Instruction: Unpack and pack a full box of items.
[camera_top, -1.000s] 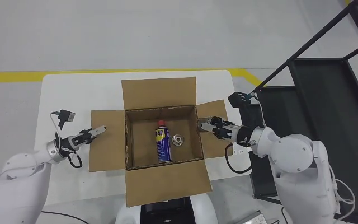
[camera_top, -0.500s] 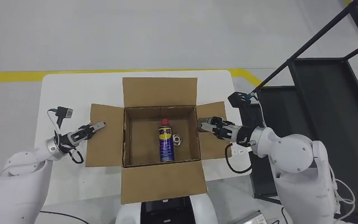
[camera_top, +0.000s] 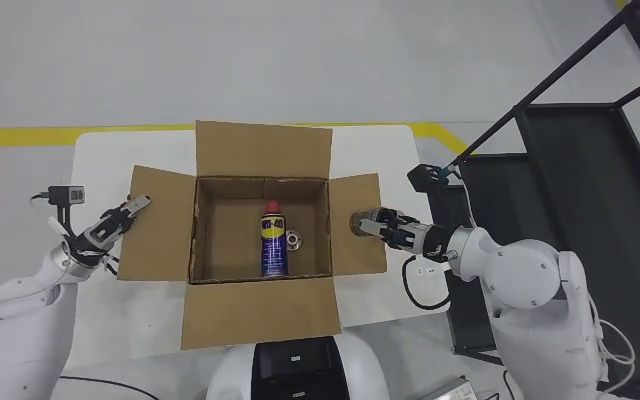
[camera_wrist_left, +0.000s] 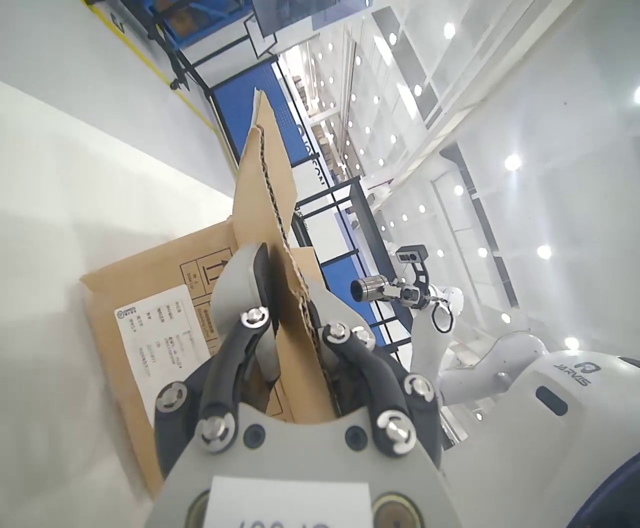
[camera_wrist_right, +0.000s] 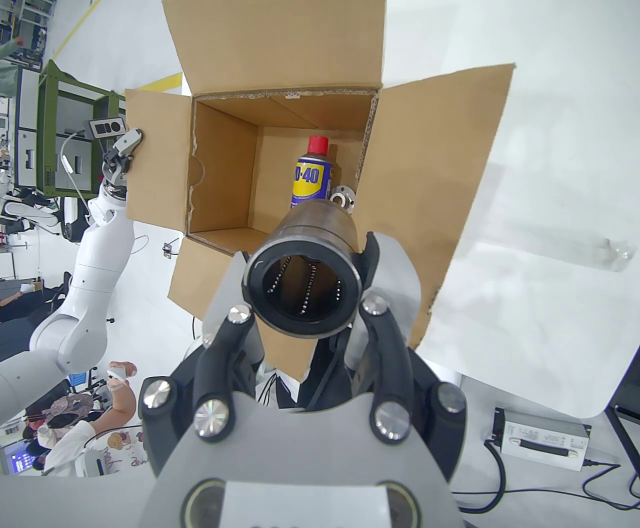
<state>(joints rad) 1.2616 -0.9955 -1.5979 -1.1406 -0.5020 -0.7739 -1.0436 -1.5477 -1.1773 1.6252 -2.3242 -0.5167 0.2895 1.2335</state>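
Note:
An open cardboard box (camera_top: 205, 235) stands on the white table (camera_top: 110, 160) with all flaps folded out. Inside it lie a blue and yellow spray can with a red cap (camera_top: 271, 240) and a small metal flange piece (camera_top: 294, 239). My left gripper (camera_top: 135, 207) is shut on the edge of the box's left flap (camera_wrist_left: 280, 260). My right gripper (camera_top: 372, 224) hovers over the right flap (camera_top: 358, 225), shut on a dark metal cylinder bearing (camera_wrist_right: 305, 280). The spray can (camera_wrist_right: 311, 175) and flange (camera_wrist_right: 342, 196) also show past that cylinder.
A dark metal rack (camera_top: 560, 190) stands right of the table. Yellow floor tape (camera_top: 100, 132) runs behind the table. A grey power adapter with cables (camera_wrist_right: 542, 440) lies below the table's edge.
My left gripper has pulled the box leftward by its flap, and the can and flange moved with it. The right gripper with the cylinder has stayed in place.

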